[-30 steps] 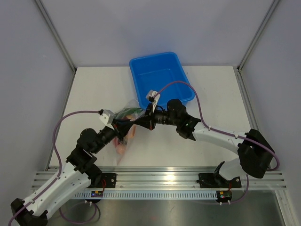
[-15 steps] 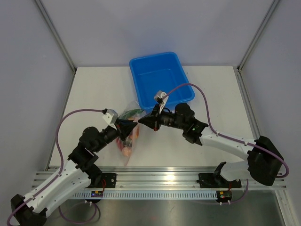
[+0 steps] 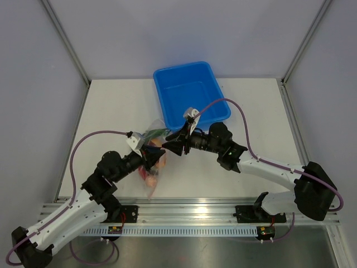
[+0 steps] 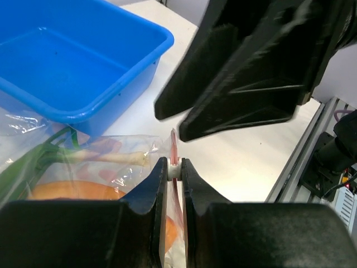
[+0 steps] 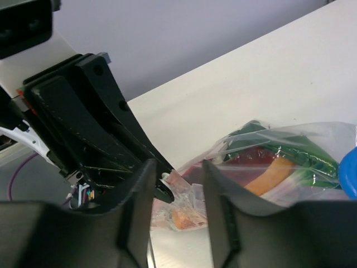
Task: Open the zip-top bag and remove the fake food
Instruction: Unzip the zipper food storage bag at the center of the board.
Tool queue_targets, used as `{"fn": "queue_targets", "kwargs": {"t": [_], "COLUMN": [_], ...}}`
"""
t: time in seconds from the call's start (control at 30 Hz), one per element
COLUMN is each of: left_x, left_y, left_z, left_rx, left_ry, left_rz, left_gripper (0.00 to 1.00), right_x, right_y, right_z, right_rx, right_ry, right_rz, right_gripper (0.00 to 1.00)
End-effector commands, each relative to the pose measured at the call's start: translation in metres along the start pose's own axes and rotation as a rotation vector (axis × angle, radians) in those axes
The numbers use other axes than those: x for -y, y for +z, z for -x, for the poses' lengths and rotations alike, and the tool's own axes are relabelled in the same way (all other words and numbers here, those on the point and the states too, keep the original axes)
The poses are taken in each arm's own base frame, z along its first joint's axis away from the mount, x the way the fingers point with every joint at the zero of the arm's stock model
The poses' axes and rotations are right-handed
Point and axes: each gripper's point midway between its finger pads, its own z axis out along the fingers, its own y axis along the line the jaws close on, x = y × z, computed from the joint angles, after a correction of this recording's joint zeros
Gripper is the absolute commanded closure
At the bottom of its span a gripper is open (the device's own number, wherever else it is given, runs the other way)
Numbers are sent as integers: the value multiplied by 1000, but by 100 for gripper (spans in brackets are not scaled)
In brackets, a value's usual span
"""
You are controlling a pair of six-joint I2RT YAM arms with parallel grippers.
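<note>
Well, the right fingers (image 5: 220, 212) have just let go. A second ago they were shut tight at the bag's mouth; now they stand apart, tips just off the pink zip strip (image 4: 174, 146), with nothing between them. The right arm has also drawn back a little toward its own side. The left fingers (image 4: 148, 195) haven't budged: they are closed on the strip, pinching it edge-on and keeping that corner of the bag (image 5: 262, 137) lifted while the rest sags to the surface (image 3: 111, 111).

To my eye, the pull on the zip has either slipped or been given up for a fresh bite. I can't see a gap in the mouth, so I'd call the bag not yet open and the emptying not begun.

The food (image 5: 273, 167) is all inside the bag, between the two arms and just this side of the tub (image 3: 191, 92): something orange, green stalks and a red piece show through the plastic. The tub looks empty.
</note>
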Motion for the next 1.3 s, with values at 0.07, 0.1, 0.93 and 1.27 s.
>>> {"fn": "queue_targets", "kwargs": {"t": [0.07, 0.1, 0.93, 1.27], "left_x": [9, 9, 6, 5], "left_y": [-3, -4, -7, -8], "left_z": [25, 25, 26, 24], "left_rx": [66, 66, 68, 66], "left_ry": [26, 26, 20, 19], "left_rz": [-31, -31, -7, -1], "left_gripper": [100, 100, 100, 100], "right_x": [-26, -27, -4, 3], "right_y": [-2, -2, 13, 15], "right_z": [36, 36, -9, -7], "right_rx": [88, 84, -128, -117], "right_ry": [-144, -143, -173, -162], "right_rz": [123, 130, 197, 153], "right_gripper": [45, 46, 64, 100]}}
